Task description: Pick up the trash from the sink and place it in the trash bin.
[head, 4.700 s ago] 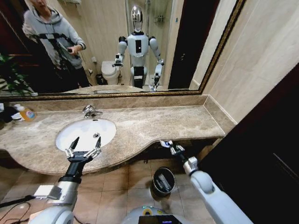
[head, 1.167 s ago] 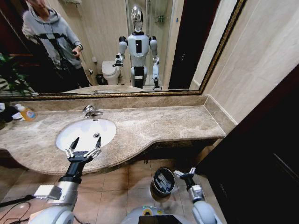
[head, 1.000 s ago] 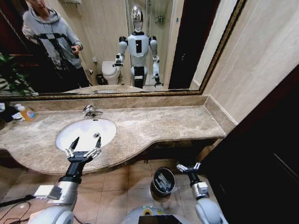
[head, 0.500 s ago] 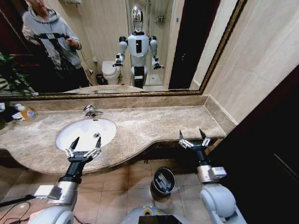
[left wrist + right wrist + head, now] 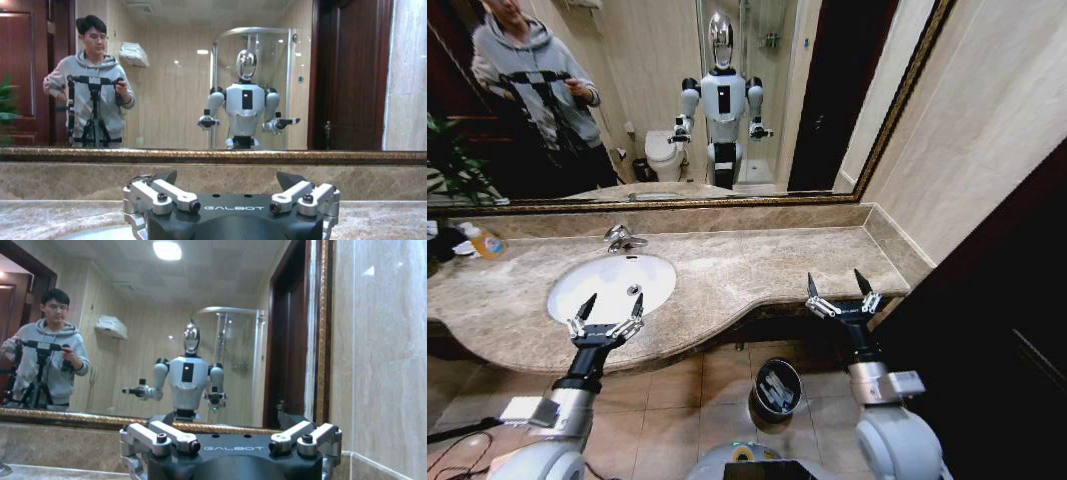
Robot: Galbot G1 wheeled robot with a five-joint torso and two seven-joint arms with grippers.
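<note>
The white oval sink (image 5: 592,283) sits in the beige marble counter, and its basin shows bare white around the metal drain (image 5: 633,290). My left gripper (image 5: 605,319) hovers open over the sink's front rim with nothing between its fingers; the left wrist view shows it (image 5: 227,179) facing the mirror. On the floor tiles below the counter stands the black trash bin (image 5: 762,376), with pale pieces of trash (image 5: 778,393) inside. My right gripper (image 5: 839,296) is open and empty well above counter height, up and to the right of the bin, and shows in its own wrist view (image 5: 227,420).
A chrome faucet (image 5: 620,238) stands behind the sink. An orange-labelled bottle (image 5: 484,243) is at the counter's far back left. A large mirror (image 5: 677,100) runs along the wall. A dark panel (image 5: 987,340) closes off the right side.
My right gripper has risen from floor level beside the bin to well above counter height, and is now open and empty. The left arm has not moved.
</note>
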